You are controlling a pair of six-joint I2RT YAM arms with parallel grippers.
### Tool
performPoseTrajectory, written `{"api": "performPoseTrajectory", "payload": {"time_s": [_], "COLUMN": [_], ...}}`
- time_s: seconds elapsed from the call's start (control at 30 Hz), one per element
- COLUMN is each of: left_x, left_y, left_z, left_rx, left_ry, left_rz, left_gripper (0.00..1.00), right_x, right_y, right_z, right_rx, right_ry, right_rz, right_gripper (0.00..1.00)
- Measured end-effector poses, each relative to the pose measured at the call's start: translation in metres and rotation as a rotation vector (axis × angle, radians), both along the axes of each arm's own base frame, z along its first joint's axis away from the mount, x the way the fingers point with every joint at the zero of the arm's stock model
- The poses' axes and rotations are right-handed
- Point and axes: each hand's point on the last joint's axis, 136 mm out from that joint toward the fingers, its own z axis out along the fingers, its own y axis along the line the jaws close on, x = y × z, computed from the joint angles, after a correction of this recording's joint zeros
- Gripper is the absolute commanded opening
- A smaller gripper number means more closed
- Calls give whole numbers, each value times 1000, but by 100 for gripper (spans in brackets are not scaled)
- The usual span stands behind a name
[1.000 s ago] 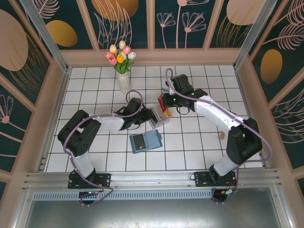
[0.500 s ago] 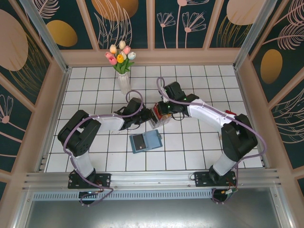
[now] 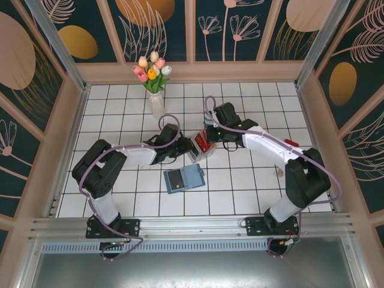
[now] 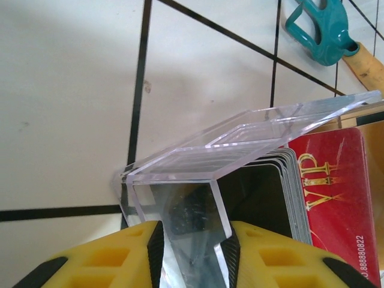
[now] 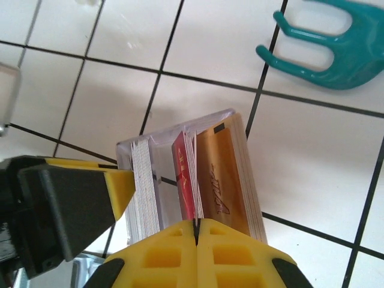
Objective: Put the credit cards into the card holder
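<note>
Clear acrylic tray [image 4: 240,138] is clamped at its wall by the left gripper [image 4: 192,240]. Among the credit cards [image 5: 144,192] stacked in it, a red card [image 5: 182,174] is just below the closed, empty right gripper [image 5: 197,231]. The card holder [image 3: 192,176] lies apart, nearer the bases. A dark card is seen in it, so the rest of the task is judged left.

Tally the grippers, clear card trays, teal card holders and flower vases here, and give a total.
Clear card tray: 1
Teal card holder: 1
Flower vase: 1
Grippers: 2, left gripper clamping the tray, right gripper closed and empty just above a red card
Total: 5
</note>
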Motion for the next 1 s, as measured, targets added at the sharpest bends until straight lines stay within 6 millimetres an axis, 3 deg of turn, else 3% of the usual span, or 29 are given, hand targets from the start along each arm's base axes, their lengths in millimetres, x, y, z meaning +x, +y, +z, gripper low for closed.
{"api": "performPoseTrajectory", "payload": {"time_s": [0.1, 0.23, 0.43, 0.6, 0.73, 1.0], "left_x": [-6, -5, -13, -35, -52, -62], "left_y": [5, 9, 12, 10, 7, -8], "left_z": [7, 45, 110, 136, 144, 168], "left_rx": [11, -20, -142, -290, -405, -578], "left_ry": [-1, -73, -207, -257, -268, -287], "left_rz": [-4, 5, 2, -40, -82, -153], "left_gripper": [52, 65, 70, 73, 68, 35], "right_x": [-6, -19, -44, -57, -64, -70], "right_y": [0, 4, 15, 27, 35, 45], "right_z": [18, 42, 61, 73, 80, 100], "right_rx": [62, 175, 377, 519, 615, 747], "right_ry": [-17, -37, -16, 18, 49, 77], "right_rz": [6, 21, 55, 85, 109, 149], "right_gripper": [1, 1, 0, 0, 0, 0]}}
